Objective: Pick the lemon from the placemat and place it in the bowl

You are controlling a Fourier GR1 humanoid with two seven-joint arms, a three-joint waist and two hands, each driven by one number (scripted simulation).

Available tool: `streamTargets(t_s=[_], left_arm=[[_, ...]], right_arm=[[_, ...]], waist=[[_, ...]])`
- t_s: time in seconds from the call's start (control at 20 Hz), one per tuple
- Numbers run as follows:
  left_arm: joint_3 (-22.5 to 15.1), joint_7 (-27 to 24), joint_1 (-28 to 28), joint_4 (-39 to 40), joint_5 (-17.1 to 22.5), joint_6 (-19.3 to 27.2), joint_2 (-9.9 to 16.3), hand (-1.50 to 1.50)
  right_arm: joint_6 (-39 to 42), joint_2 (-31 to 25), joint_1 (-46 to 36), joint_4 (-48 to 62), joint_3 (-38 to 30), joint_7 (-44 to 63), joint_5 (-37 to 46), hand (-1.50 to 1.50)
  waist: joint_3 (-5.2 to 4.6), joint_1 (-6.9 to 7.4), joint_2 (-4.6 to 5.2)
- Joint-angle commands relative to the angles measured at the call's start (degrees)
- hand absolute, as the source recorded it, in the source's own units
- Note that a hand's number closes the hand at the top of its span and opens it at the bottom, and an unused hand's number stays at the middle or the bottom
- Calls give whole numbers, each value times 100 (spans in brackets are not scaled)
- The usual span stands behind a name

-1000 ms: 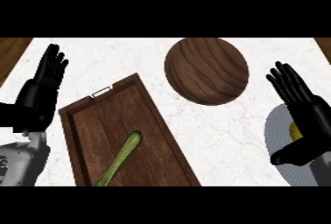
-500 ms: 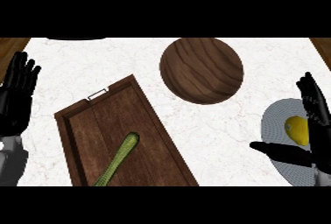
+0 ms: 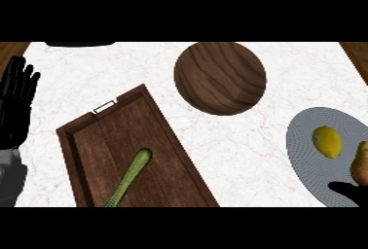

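only a black sliver of the right hand (image 3: 350, 190) is seen at the lower right; its fingers cannot be made out. the oval yellow lemon (image 3: 327, 141) lies ungrasped on the round grey placemat (image 3: 305, 160), well apart from the dark wooden bowl (image 3: 220, 78). the left hand (image 3: 16, 104) rests open at the left edge. nothing is done yet.

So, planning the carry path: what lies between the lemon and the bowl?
Nothing stands there. In the head view, only the grey placemat and bare marble counter separate the lemon from the wooden bowl.

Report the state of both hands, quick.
Left hand: open, fingers straight, resting at the left edge, holding nothing.
Right hand: only a tip shows; cannot tell.
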Motion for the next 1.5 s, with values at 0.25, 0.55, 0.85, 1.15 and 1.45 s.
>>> streamTargets(t_s=[0.25, 0.55, 0.85, 1.15, 1.45], left_arm=[[262, -134, 117, 16, 245, -353, 166, 0], [81, 80, -4, -180, -26, -93, -3, 0], [136, -285, -43, 239, -139, -342, -162, 0], [224, 211, -89, -264, -139, -268, -140, 0], [226, -49, 54, -52, -262, -334, -366, 0]], right_arm=[[1982, -1712, 682, -948, -673, 2038, -657, -150], [3215, -2248, 508, -469, -1257, 2151, -1373, -150], [3746, -1587, 272, -225, -1158, 2143, -836, -150], [3834, -987, -257, 771, -741, 1607, -59, -150], [3683, -283, -523, 1281, -169, 1431, 912, -150]], waist=[[0, 42, 0], [19, 123, 15], [21, 146, 31], [24, 188, 30], [24, 194, 35]])
